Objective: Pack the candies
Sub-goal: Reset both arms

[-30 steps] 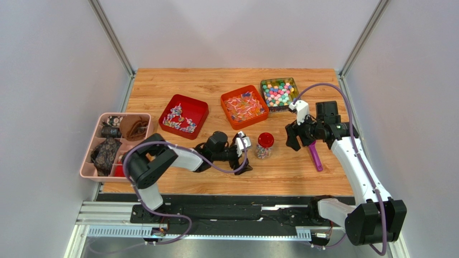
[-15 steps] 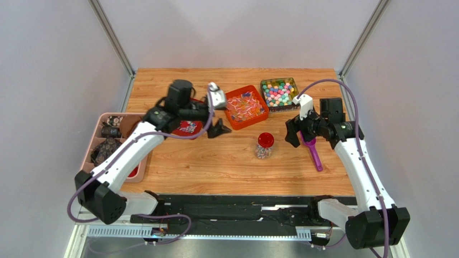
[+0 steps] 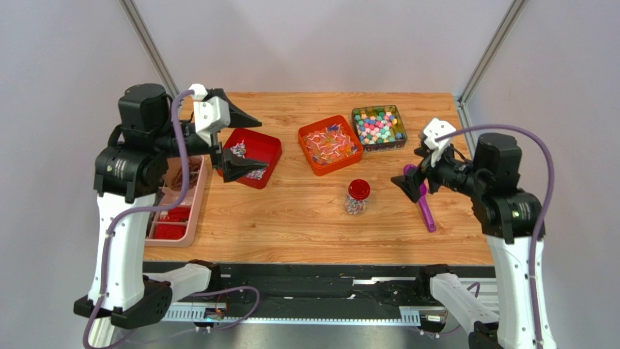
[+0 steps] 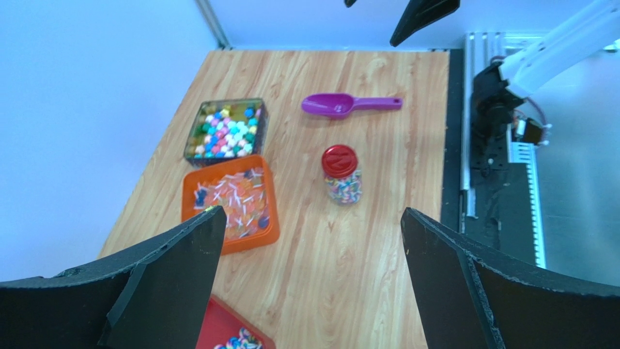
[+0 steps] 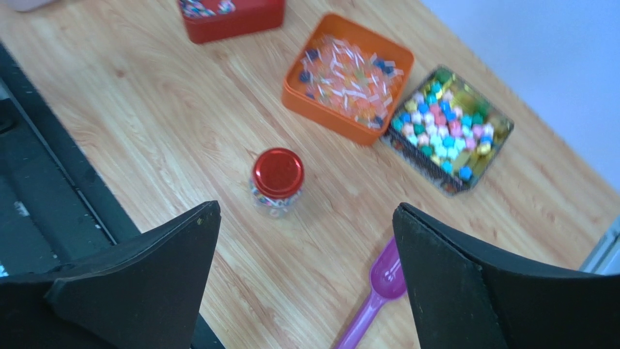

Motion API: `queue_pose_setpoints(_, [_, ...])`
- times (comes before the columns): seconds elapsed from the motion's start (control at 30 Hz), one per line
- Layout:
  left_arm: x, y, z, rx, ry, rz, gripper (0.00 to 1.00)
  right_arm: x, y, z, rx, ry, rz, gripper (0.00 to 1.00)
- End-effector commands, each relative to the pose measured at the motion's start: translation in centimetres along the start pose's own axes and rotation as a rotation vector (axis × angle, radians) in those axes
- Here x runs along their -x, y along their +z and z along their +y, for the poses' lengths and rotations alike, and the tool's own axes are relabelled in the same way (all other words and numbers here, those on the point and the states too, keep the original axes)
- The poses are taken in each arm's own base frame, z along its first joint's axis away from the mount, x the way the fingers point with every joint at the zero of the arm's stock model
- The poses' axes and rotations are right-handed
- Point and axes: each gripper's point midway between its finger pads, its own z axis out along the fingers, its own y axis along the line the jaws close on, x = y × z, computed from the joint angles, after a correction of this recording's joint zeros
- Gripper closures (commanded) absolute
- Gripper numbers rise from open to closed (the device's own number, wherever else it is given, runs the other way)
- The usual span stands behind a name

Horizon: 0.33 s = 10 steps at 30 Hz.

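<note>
Candies (image 3: 238,151) wait in three open containers along the far half of a wooden tabletop (image 3: 291,218), sorted by kind, likely so that each sort can be dipped into on its own. Both arms stand raised, clear of the work. The left claw (image 3: 263,145) hangs high over the left side, fingers spread wide and empty. The right claw (image 3: 406,166) hovers above the right side, likewise spread wide with nothing between its fingers.

A pink organiser (image 3: 195,211) of dark odds and ends sits at the left edge, apart from the sweets. Next to it is the red tray (image 3: 265,142) of twist-wrapped pieces, then the orange tray (image 3: 339,165) of pale wrapped pieces, then the dark tin (image 3: 385,147) of small star-shaped sweets in many colours.

A purple scoop (image 3: 426,214) lies flat on the wood below the right claw, bowl toward the far side, touched by neither claw. It seems to be placed where that arm can reach it. Near the middle, within reach of both arms, a small clear jar (image 3: 356,203) stands upright with coloured sweets showing through its wall and a red lid (image 3: 358,189) on top. By the look of it the jar is filled and capped, and the packing is at or near its end.
</note>
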Motion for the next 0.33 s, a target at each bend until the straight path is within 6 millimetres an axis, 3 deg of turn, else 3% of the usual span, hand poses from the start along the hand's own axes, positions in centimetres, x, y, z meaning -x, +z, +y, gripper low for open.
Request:
queue_pose_setpoints(0.0, [1.0,-1.2,-3.1,-0.043,-0.037,-0.028,0.01,3.2,-3.5,4.7,0.138,-0.123,-0.15,0.05])
queue_pose_setpoints(0.17, [1.4,-2.1,-3.7,-0.004,0.006,-0.019,0.01,4.2,-5.6,6.9,0.184,-0.189,-0.214,0.02])
queue_pose_setpoints(0.3, [1.4,-2.3,-3.9,0.006,0.01,-0.016,0.01,4.7,-6.1,7.3,0.201,-0.191,-0.215,0.02])
